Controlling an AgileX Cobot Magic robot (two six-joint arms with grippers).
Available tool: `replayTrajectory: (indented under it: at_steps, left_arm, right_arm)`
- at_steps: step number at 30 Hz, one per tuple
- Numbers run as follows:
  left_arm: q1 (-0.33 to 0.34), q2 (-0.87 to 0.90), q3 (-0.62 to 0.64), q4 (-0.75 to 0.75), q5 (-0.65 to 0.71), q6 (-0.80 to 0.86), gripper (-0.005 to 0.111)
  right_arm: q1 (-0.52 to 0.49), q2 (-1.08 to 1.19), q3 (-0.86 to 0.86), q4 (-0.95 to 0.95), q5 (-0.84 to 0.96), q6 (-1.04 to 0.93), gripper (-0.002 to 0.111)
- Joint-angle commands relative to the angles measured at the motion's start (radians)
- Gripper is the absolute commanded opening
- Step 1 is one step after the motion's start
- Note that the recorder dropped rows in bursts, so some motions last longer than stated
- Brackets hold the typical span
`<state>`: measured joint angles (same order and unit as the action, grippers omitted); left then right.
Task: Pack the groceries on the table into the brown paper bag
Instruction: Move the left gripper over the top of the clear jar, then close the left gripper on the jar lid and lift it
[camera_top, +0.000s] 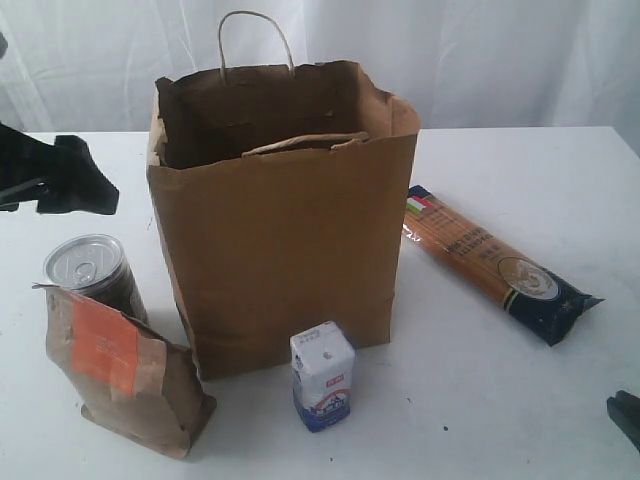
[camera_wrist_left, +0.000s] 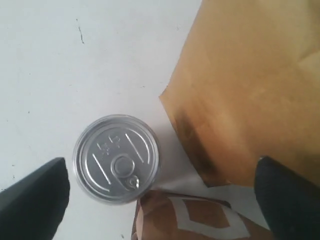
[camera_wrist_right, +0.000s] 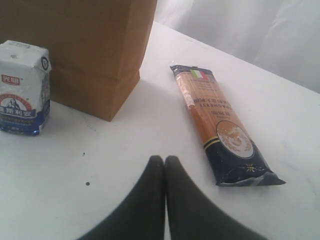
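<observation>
The left gripper (camera_wrist_left: 160, 165) hangs over the silver-topped can (camera_top: 85, 265), jaws wide apart and empty. The can stands on the white table (camera_top: 480, 410) behind the orange-labelled kraft pouch (camera_top: 125, 370). The brown paper bag (camera_top: 290, 240) stands upright mid-table, with the white-blue carton (camera_top: 322, 375) before it and the spaghetti packet (camera_top: 495, 262) lying to its right. The right gripper (camera_wrist_right: 164, 165) is closed on nothing.

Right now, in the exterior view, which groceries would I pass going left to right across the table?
small kraft pouch → small white-blue carton → long spaghetti packet. The silver-topped can overlaps the pouch, so it is left out.
</observation>
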<state>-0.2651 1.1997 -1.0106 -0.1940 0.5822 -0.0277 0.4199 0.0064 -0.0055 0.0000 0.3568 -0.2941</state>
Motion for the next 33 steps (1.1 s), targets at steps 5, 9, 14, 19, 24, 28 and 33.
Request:
replayTrajectory:
  at_steps: [5, 9, 14, 19, 24, 28, 33]
  left_arm:
    - [0.004, 0.129, -0.017, 0.062, -0.013, 0.006, 0.105]
    - [0.004, 0.156, -0.017, 0.068, -0.034, 0.006, 0.105]
    - [0.004, 0.187, -0.017, 0.092, -0.056, 0.001, 0.105]
    - [0.004, 0.211, -0.017, 0.092, -0.063, 0.001, 0.105]
    - [0.004, 0.254, -0.017, 0.092, -0.063, 0.001, 0.105]
    - [0.004, 0.277, -0.015, 0.099, -0.06, 0.001, 0.105]
    - [0.004, 0.301, -0.015, 0.108, -0.048, 0.001, 0.105]
  right_arm:
    - [-0.006, -0.006, 0.006, 0.0, -0.018, 0.004, 0.0]
    - [-0.006, -0.006, 0.006, 0.0, -0.018, 0.004, 0.0]
    - [-0.006, -0.006, 0.006, 0.0, -0.018, 0.004, 0.0]
    - [-0.006, -0.006, 0.006, 0.0, -0.018, 0.004, 0.0]
    - [-0.006, -0.006, 0.006, 0.0, -0.018, 0.004, 0.0]
    - [-0.006, -0.006, 0.006, 0.0, -0.018, 0.004, 0.0]
    - [-0.006, -0.006, 0.006, 0.0, -0.018, 0.004, 0.0]
